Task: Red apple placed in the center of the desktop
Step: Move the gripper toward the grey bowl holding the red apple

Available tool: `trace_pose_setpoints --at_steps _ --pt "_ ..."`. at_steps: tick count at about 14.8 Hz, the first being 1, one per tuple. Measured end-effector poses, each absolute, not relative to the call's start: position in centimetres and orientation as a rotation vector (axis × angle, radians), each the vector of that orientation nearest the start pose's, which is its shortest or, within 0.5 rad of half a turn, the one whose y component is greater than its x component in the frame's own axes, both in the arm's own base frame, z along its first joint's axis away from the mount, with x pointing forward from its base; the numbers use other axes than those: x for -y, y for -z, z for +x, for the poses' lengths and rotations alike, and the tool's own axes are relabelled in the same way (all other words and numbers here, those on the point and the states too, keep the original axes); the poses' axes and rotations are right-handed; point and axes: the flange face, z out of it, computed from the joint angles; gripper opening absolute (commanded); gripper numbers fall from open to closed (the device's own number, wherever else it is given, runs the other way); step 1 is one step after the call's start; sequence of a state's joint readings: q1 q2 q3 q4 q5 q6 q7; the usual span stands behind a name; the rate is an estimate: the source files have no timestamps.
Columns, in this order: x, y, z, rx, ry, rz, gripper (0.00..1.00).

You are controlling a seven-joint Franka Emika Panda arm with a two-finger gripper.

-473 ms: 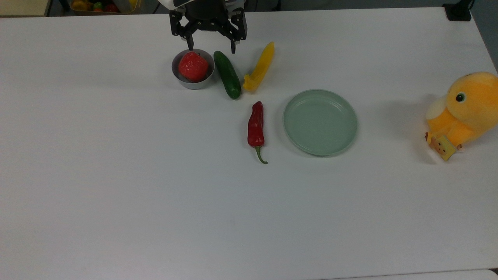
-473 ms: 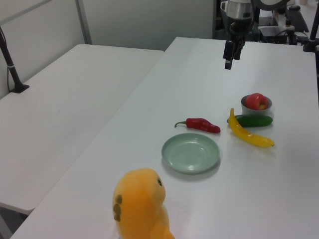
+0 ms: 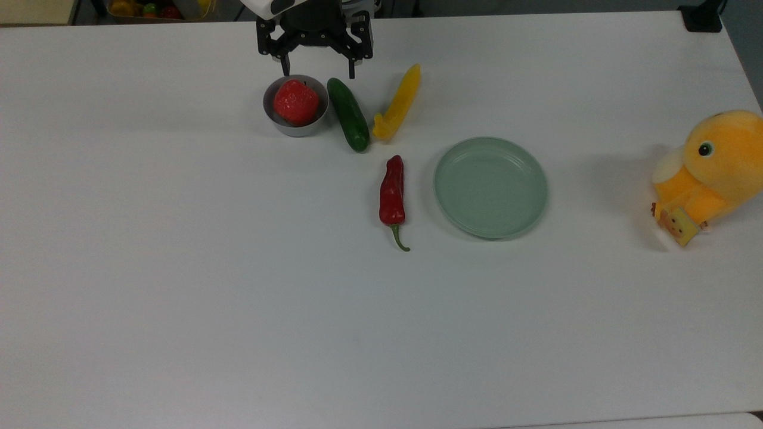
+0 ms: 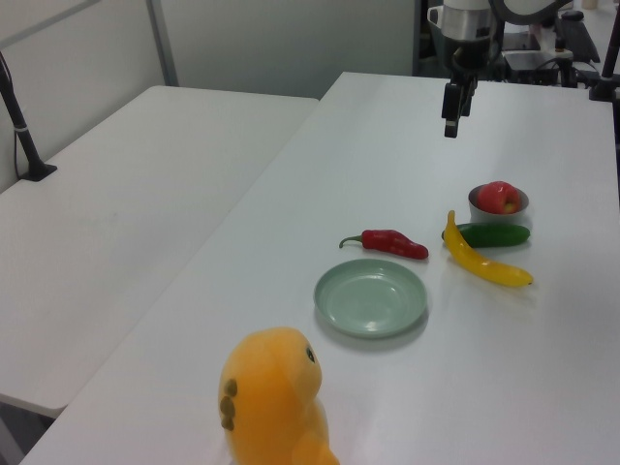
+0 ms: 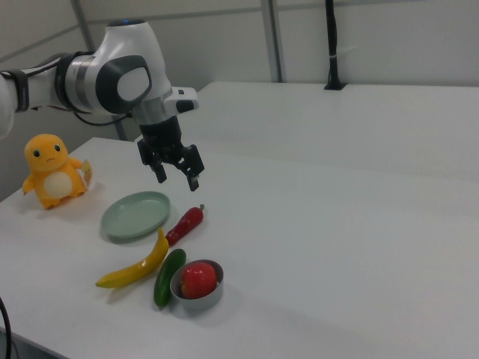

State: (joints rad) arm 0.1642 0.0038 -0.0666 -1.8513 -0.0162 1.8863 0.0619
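Note:
The red apple (image 3: 295,102) (image 4: 499,197) (image 5: 198,279) sits in a small grey bowl (image 3: 296,127) (image 5: 196,299) near the far edge of the white desktop (image 3: 238,286). My gripper (image 3: 318,69) (image 4: 450,127) (image 5: 177,179) hangs open in the air above the table. In the top view it is just beyond the bowl and the cucumber, and it holds nothing. In the right view it hovers well above the chili, apart from the apple.
A green cucumber (image 3: 349,114) lies next to the bowl, with a banana (image 3: 398,102) beside it. A dark-red chili (image 3: 392,194) and a pale green plate (image 3: 490,187) lie nearer the middle. An orange plush toy (image 3: 709,170) sits at the top view's right.
The gripper has shifted slightly toward the table's far edge, and a little to the left in the top view. Its fingers stay open. Nothing on the table has moved.

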Motion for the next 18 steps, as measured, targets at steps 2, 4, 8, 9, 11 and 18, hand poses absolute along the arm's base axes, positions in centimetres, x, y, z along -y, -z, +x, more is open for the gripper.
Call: trace_pose_setpoints --at_steps 2,4,8,9,11,18 --pt "-5.3 -51.6 56.4 0.062 0.052 -3.154 1.0" --pt "-5.1 -51.6 56.4 0.057 0.053 -3.155 1.0" --pt "-4.5 -52.0 56.4 0.039 0.063 -3.154 1.0" --pt "-4.3 -52.2 56.3 0.035 0.061 -3.154 1.0" --pt "-3.7 -52.3 56.0 0.02 0.038 -3.156 1.0" --pt "-2.8 -52.4 55.7 -0.007 -0.003 -3.159 1.0"
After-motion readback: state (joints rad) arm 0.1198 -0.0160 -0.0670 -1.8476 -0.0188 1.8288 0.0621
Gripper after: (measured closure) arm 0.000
